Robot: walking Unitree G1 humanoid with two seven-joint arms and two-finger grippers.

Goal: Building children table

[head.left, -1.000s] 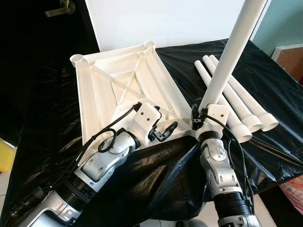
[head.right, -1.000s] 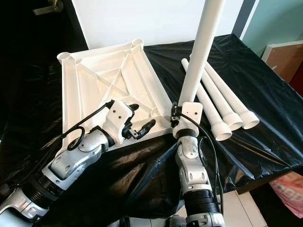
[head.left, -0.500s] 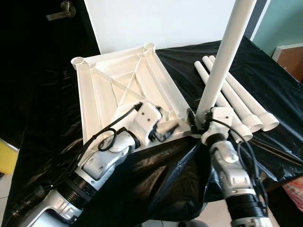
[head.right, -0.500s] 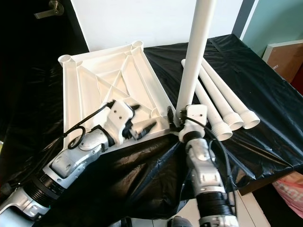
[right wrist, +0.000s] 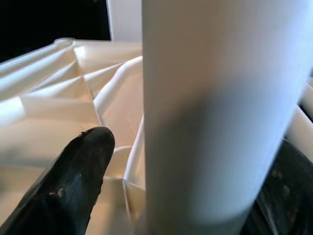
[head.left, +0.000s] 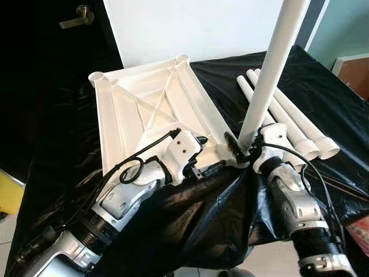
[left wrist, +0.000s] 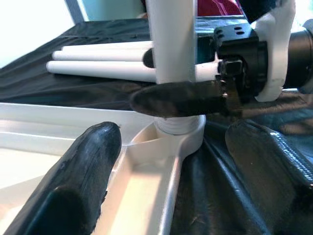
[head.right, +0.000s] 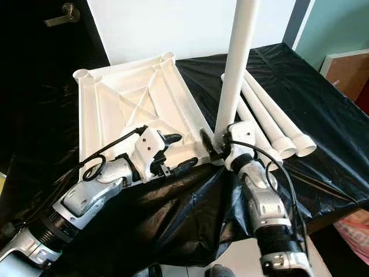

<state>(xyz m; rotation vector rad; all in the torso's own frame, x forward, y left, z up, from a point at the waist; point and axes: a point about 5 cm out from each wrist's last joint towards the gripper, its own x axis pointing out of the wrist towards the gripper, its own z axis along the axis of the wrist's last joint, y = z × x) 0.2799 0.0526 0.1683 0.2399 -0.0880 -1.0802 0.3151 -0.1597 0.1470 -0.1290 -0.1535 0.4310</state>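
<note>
Your right gripper [head.right: 218, 144] is open low around the upright leg [head.left: 271, 69], whose threaded end sits in the near-right corner socket [left wrist: 178, 138] of the upturned tabletop [head.left: 150, 109]; your left gripper [head.right: 173, 153], fingers spread and holding nothing, hovers just above the tabletop's near edge beside that socket; if the leg tilts it may cross-thread, or the tabletop may slide; 3 spare legs [head.left: 294, 127] lie right of the tabletop on black plastic sheeting [head.left: 69, 127]; behind it, a white wall [head.left: 190, 23].

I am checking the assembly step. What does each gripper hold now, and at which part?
The right gripper is open around the upright white leg, not holding it, near its lower end, just above the tabletop's corner socket. The left gripper holds nothing.
</note>
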